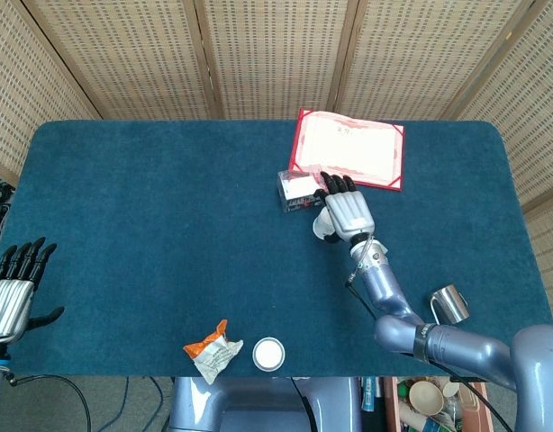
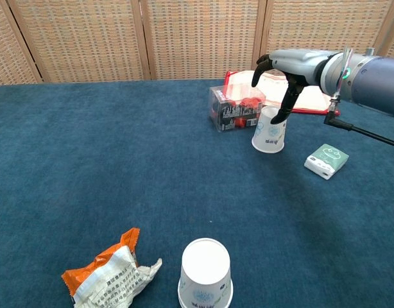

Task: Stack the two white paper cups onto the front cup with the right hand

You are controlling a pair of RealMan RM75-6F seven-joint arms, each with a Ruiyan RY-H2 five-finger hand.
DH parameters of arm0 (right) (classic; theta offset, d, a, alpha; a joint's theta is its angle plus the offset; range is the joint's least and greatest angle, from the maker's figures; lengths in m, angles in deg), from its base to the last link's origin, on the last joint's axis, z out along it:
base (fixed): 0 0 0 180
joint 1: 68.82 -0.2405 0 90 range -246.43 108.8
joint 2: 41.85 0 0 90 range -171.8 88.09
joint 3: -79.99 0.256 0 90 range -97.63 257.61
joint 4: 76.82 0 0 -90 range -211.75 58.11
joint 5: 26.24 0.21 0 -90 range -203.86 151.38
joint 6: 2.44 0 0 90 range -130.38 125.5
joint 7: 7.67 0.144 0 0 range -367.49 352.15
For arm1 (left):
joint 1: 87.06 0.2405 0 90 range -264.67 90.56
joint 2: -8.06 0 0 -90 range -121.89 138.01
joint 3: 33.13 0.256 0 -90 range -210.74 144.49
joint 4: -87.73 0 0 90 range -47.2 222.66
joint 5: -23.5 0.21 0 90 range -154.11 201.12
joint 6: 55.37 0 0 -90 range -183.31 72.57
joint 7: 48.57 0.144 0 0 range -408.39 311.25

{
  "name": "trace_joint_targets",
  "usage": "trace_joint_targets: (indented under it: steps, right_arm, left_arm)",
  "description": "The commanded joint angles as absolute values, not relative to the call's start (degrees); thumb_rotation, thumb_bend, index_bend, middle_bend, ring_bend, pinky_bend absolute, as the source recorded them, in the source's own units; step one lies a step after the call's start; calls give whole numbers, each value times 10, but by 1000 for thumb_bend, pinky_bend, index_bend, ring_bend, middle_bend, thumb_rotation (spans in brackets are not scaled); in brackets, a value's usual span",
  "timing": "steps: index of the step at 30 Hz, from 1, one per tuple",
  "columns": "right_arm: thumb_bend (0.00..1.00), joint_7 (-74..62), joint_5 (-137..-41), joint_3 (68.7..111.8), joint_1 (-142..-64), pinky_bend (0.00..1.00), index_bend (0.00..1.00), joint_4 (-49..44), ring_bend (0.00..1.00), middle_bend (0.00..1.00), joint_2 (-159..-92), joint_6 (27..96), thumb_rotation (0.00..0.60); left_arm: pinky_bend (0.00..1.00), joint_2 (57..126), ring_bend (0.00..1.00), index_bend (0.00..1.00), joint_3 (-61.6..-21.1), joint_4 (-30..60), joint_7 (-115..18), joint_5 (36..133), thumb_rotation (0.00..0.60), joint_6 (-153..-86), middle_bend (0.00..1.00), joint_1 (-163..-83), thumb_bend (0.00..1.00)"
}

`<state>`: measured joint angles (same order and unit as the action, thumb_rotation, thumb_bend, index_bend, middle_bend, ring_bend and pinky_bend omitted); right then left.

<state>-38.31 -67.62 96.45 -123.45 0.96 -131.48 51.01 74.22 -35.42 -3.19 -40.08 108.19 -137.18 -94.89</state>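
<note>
Right hand [image 2: 282, 80] hovers over the far upside-down white paper cup [image 2: 270, 129], fingers spread wide (holding nothing); near white cup [image 2: 205, 274] sits at the blue counter [image 2: 120, 167] front edge.

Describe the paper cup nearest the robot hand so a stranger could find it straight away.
Start at the red-bordered certificate at the far side of the blue table; just in front of it sits a clear plastic box. The upside-down white paper cup stands beside that box, under the right robot hand; the other cup stands by the crumpled orange wrapper.
</note>
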Motion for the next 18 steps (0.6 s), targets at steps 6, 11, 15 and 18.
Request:
trace_joint_targets:
  steps: [6,11,15,18]
  right_arm:
    - [65,-378,-665,960,-1242,0,300,-38,0,2,-1330,489,600]
    - [65,-377,-659,956,-1242,0,308,-56,0,3,-1336,480,600]
    - [65,-370,-658,954,-1241,0,313,-74,0,4,-1342,471,600]
    - [65,-366,-661,952,-1241,0,320,-82,0,6,-1346,466,600]
  left_arm:
    - [0,743,0,0,-353,-31,-400,1080,600,-1367,0,-951,166]
    - [0,743,0,0,-354,-31,-400,1079,600,-1367,0,-951,165]
    - [0,745,0,0,-352,-31,-397,1080,600,-1363,0,-953,165]
    - [0,746,0,0,-351,-32,-395,1081,600,-1361,0,-955,166]
